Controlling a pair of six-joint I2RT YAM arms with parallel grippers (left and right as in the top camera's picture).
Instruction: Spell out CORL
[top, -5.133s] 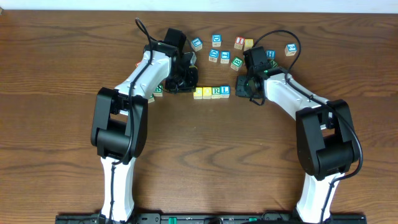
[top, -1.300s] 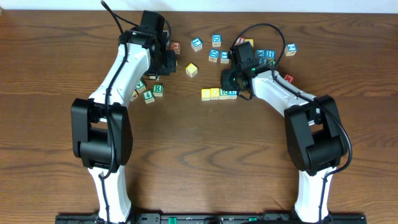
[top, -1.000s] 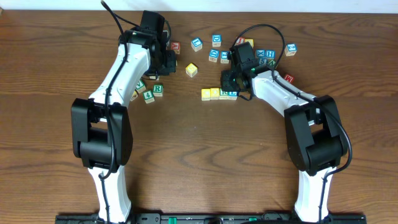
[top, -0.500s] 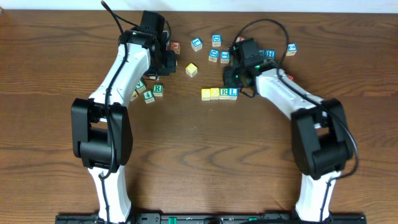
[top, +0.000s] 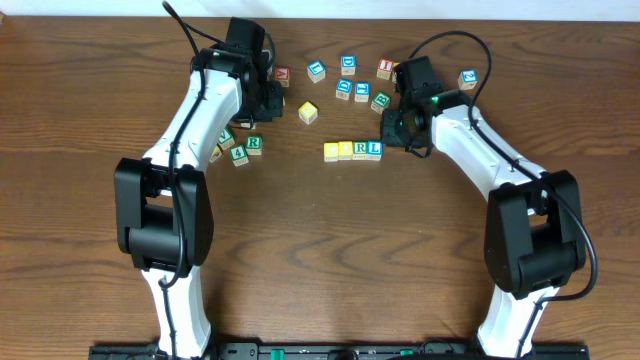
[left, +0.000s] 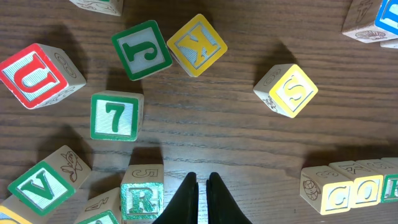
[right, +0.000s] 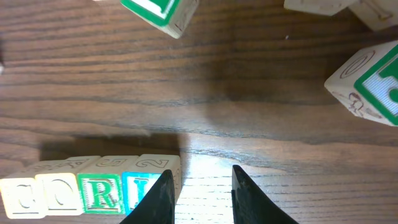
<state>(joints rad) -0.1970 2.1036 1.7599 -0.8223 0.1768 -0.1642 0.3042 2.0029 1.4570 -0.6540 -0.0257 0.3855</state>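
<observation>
Overhead: one row of four cubes sits a little above mid-frame on the desk. The cubes are side by side and read C, O, R, L from left to right. The first two faces are yellow, the R is green on white and the L is blue on white.

At the row's L end, slightly up and right of it, is the right gripper. Its jaws are partly apart with bare wood between them, holding nothing. In the wrist view, the finger at frame left is just beside the L cube; whether they touch cannot be told.

In the upper left of the overhead frame, well apart from the row, is the left gripper. Its jaws are pressed almost together and empty. The green R cube lies just beside the tips, with the green 7 cube above it. The lone yellow S cube is at upper right.

Other cubes are scattered along the top of the overhead frame.
</observation>
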